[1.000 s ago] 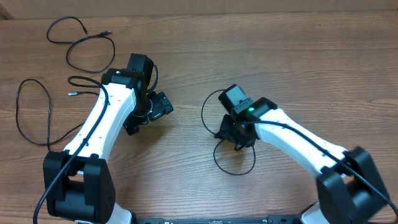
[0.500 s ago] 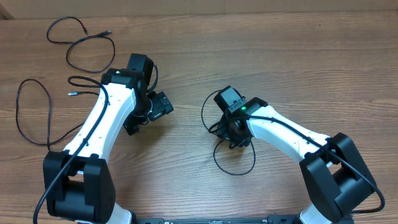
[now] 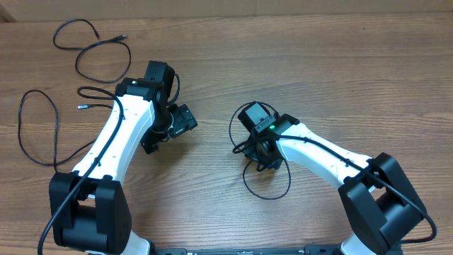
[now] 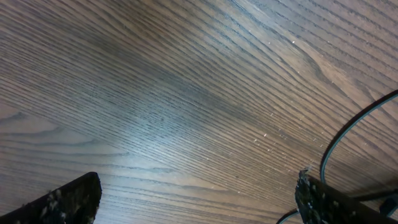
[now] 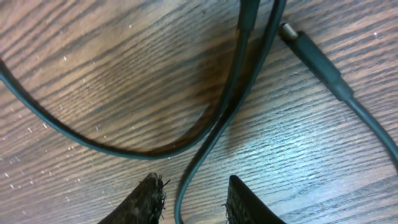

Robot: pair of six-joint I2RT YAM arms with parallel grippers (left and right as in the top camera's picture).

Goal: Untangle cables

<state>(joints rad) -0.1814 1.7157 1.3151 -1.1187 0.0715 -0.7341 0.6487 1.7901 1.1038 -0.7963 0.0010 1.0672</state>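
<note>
Two loops beside the right jaws, one strand between the tips

Several thin black cables lie on the wooden worktop. We see most of them spread out toward the far left corner: an open curl near the back edge, a rounder loop just in front of it, and a long narrow loop at the left edge (a short piece with a plug end lies just beside the left arm).

Another tangle sits near the middle of the worktop, beneath the wrist of the right arm. One of its loops bulges out to the left and another toward the front edge.

From the right wrist we see the right jaws a little apart, low over the wood, with one strand running up between the fingertips. A gap shows on each side of it, so it is not pinched. Further up, that strand crosses a second, curved one, and a metal-tipped plug lies near the crossing.

The left jaws are wide apart and hold nothing: their fingertips show at the lower corners of the left wrist view, with bare wood between them.
</note>
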